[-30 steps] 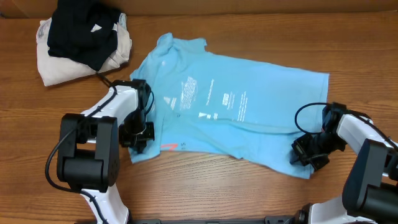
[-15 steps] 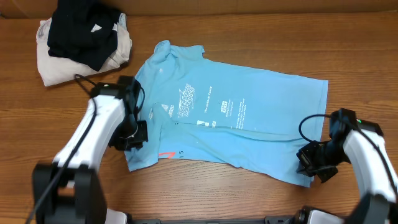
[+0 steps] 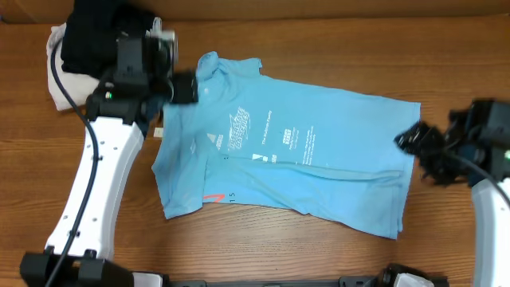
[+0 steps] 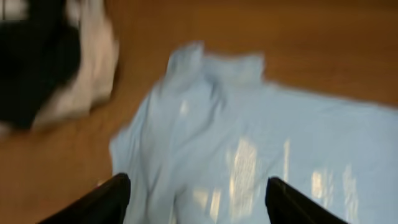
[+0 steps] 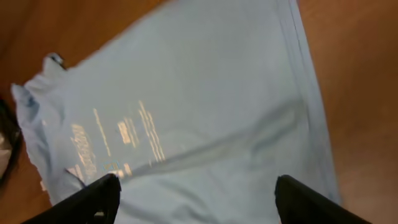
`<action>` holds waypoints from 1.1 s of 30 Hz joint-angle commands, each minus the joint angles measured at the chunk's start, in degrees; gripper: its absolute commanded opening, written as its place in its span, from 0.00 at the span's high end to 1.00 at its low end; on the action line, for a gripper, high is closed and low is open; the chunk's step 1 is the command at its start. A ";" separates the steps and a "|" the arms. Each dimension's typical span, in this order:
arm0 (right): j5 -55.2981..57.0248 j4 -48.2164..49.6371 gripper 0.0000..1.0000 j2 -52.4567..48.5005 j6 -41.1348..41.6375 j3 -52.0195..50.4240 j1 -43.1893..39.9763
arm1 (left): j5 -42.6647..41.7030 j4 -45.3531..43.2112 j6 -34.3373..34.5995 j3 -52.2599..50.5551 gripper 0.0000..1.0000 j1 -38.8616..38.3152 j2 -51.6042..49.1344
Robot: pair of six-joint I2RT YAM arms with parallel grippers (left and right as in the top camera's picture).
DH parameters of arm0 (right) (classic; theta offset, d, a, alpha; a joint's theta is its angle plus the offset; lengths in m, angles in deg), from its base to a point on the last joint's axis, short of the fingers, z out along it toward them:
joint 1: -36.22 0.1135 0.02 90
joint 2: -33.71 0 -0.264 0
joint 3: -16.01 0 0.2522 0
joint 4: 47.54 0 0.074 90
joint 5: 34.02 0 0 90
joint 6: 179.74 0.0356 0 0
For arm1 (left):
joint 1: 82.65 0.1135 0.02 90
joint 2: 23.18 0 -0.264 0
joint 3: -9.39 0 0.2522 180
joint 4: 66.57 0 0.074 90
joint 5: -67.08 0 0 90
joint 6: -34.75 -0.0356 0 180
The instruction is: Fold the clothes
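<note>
The clothes (image 3: 319,171), a light sky-blue T-shirt with white print and small red lettering, lie spread flat across the middle of the table, collar at the far left. My left gripper (image 3: 185,88) hovers open and blurred by the collar and left shoulder. In the left wrist view the gripper (image 4: 198,200) has its dark fingers wide apart, with only the shirt (image 4: 249,143) far below them. My right gripper (image 3: 416,140) stands open just off the shirt's right edge. The right wrist view shows the gripper (image 5: 199,199) spread wide above the shirt (image 5: 205,93), holding nothing.
A black garment (image 3: 100,40) lies heaped on a cream garment (image 3: 60,88) at the far left corner, close to my left arm. The same pile shows at the left wrist view's upper left, black (image 4: 31,62) on cream (image 4: 90,68). Bare wood table (image 3: 319,255) surrounds the shirt.
Both grippers have opened and let go of the shirt's near edge. The left arm swung up to the collar, the right drew back to the right. The shirt now lies flatter.
</note>
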 commanded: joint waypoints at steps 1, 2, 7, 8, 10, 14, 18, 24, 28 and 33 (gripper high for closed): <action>2.01 2.16 0.14 -5.55 -6.29 9.11 0.28 | -4.20 -5.35 -7.06 9.79 0.24 -1.31 -10.62; 1.97 3.15 0.14 -7.17 -7.21 10.71 0.28 | -4.33 -6.08 -8.35 13.16 0.22 -1.55 -14.03; 2.21 7.82 0.14 -13.81 -7.76 13.42 0.33 | -4.33 -7.02 -12.92 29.66 0.17 -2.43 -30.58; 2.21 8.13 0.14 -14.62 -7.76 13.42 0.33 | -4.35 -7.04 -13.38 32.63 0.16 -2.60 -33.68; 2.21 8.17 0.14 -17.40 -7.78 13.40 0.33 | -4.35 -7.04 -14.82 40.79 0.12 -3.32 -43.15; 3.52 7.80 0.14 -19.06 -9.09 13.35 0.33 | -4.33 -9.33 -16.22 48.37 0.09 -4.46 -54.62; 5.14 7.67 0.14 -19.06 -9.09 13.33 0.33 | -4.35 -12.94 -16.17 48.89 0.05 -4.83 -59.32; 5.86 7.82 0.14 -19.06 -9.09 13.33 0.33 | -9.27 -14.34 -16.74 48.89 0.06 -5.42 -63.49; 5.86 7.82 0.14 -19.06 -9.07 13.33 0.33 | -10.45 -15.08 -18.05 48.89 0.05 -7.02 -63.95; 5.88 7.85 0.14 -19.06 -9.09 13.33 0.33 | -10.45 -15.41 -19.69 48.89 0.04 -9.46 -64.35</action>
